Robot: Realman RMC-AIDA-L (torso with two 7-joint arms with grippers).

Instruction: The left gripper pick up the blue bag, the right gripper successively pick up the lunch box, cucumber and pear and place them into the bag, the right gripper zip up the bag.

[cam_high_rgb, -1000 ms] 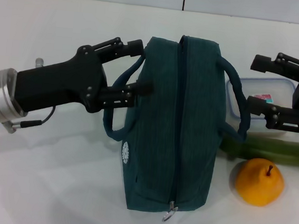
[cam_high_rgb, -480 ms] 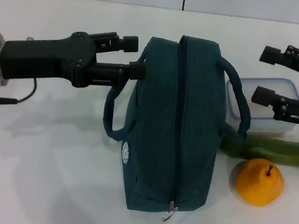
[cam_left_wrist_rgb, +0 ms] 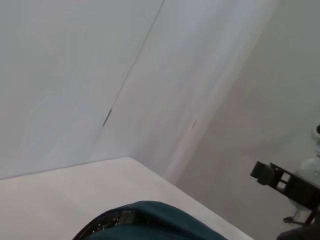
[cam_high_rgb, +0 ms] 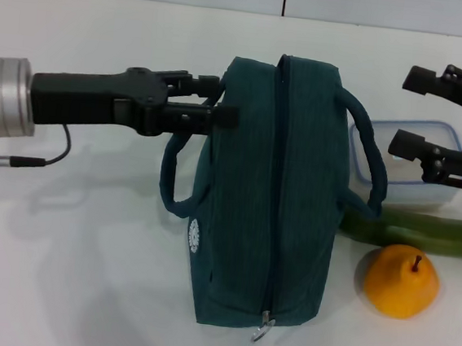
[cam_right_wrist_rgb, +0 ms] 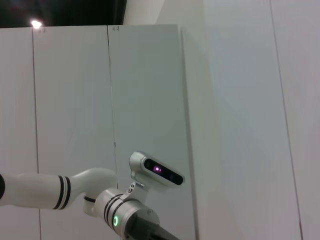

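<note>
1. head view shows our left gripper [cam_high_rgb: 218,98] first, reaching in from the left side. its fingers are wide apart, around the top of the near handle [cam_high_rgb: 174,167], and they do not squeeze anything yet.
2. next comes the blue bag [cam_high_rgb: 270,193], standing in the middle of the white table [cam_high_rgb: 66,272]. its zipper [cam_high_rgb: 272,185] is shut all the way along the top.
3. on the right, our right gripper [cam_high_rgb: 413,113] hangs above the lunch box [cam_high_rgb: 396,160], fingers wide apart, holding nothing.
4. the cucumber [cam_high_rgb: 422,232] lies in front of the box, and the pear [cam_high_rgb: 401,281] sits in front of that.
5. we think the handle is floppy, so it could slip out when we close. the bag could tip over too, and nothing fits inside while the zipper is shut.
</note>
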